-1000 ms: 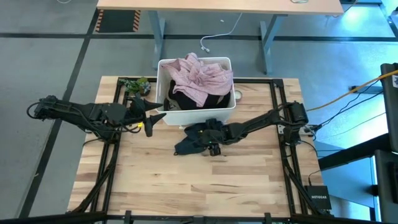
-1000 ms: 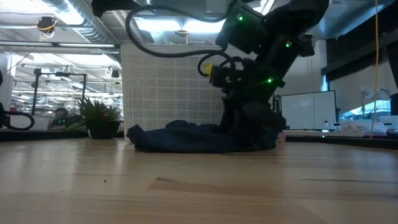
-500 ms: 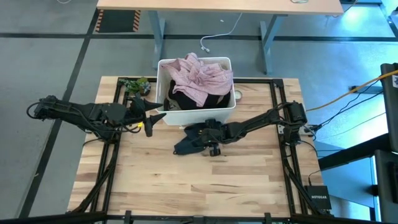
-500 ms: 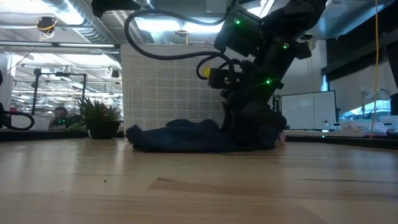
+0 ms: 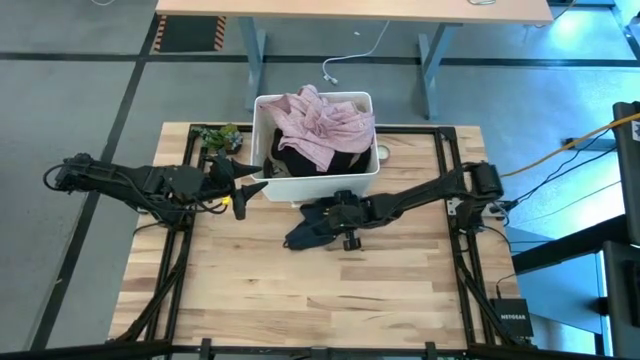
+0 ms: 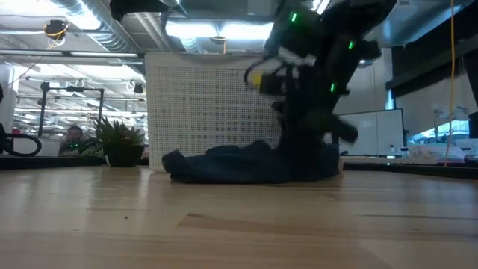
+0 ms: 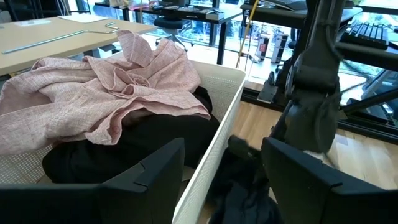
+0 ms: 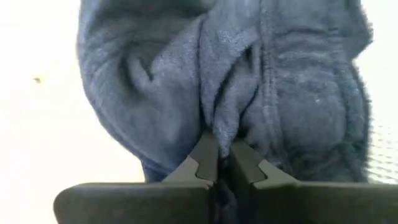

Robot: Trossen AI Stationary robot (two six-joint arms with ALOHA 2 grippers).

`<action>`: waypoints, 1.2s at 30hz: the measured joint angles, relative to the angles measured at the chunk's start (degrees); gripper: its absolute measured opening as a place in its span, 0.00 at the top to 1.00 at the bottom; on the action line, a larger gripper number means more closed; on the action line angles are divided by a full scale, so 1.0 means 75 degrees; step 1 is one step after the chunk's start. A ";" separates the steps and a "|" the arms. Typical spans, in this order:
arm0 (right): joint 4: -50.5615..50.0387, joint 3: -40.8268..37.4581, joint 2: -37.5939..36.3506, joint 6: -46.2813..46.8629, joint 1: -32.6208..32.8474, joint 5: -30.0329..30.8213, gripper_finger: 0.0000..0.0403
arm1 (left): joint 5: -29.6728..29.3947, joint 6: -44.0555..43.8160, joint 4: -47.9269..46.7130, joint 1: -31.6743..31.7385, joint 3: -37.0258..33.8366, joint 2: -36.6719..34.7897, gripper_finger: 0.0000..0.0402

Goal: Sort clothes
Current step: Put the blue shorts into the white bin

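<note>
Right end effector [image 8: 217, 158] pinching the dark navy garment [image 5: 315, 228] on the surface [image 5: 300, 300].
The garment lies crumpled just in front of the white bin [image 5: 315, 185], which holds the pale pink garment [image 5: 320, 125] over the black garment [image 7: 118, 146]. Left end effector [image 7: 217, 171] waits partly open beside the bin.

Table: my light wooden table [image 5: 300, 300].
Bin: white bin [image 5: 318, 185] at its far edge.
Navy garment [image 5: 312, 228]: just before the bin.
Plant [image 5: 218, 137]: left of the bin.
</note>
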 joint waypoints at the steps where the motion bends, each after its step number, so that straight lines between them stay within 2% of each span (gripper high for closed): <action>1: -0.0071 -0.0005 -0.0184 -0.0025 0.0020 -0.0013 0.97 | 0.0003 0.0003 -0.0003 0.0000 -0.0003 -0.0003 0.48; 7: -0.0491 0.0033 -0.1489 -0.0031 0.0143 0.0112 0.96 | 0.0000 -0.0012 -0.0003 0.0000 -0.0003 0.0000 0.48; 14: -0.0412 0.0036 -0.3071 -0.0296 0.0134 0.0629 0.96 | 0.0000 -0.0021 0.0003 0.0000 -0.0003 -0.0001 0.48; 17: -0.0092 0.0036 -0.3639 -0.0541 0.0008 0.0878 0.96 | 0.0000 0.0000 0.0008 0.0000 -0.0003 -0.0002 0.48; 21: 0.0573 0.0045 -0.4204 -0.0636 -0.0439 0.0822 0.96 | 0.0000 0.0000 0.0008 0.0000 -0.0003 0.0000 0.48; 26: 0.1274 0.0082 -0.4583 -0.0537 -0.1056 0.0224 0.96 | 0.0000 0.0003 0.0007 0.0000 -0.0003 -0.0003 0.48; 30: 0.1477 0.0076 -0.4592 -0.0370 -0.1224 -0.0305 0.96 | 0.0000 0.0003 0.0004 0.0000 -0.0003 -0.0002 0.48; 33: 0.1677 0.0073 -0.4592 -0.0371 -0.1213 -0.0304 0.96 | 0.0000 0.0003 0.0003 0.0000 -0.0003 -0.0001 0.48; 36: 0.2327 0.0073 -0.4614 -0.0395 -0.1217 0.0036 0.96 | 0.0000 0.0003 0.0005 0.0000 -0.0003 0.0000 0.48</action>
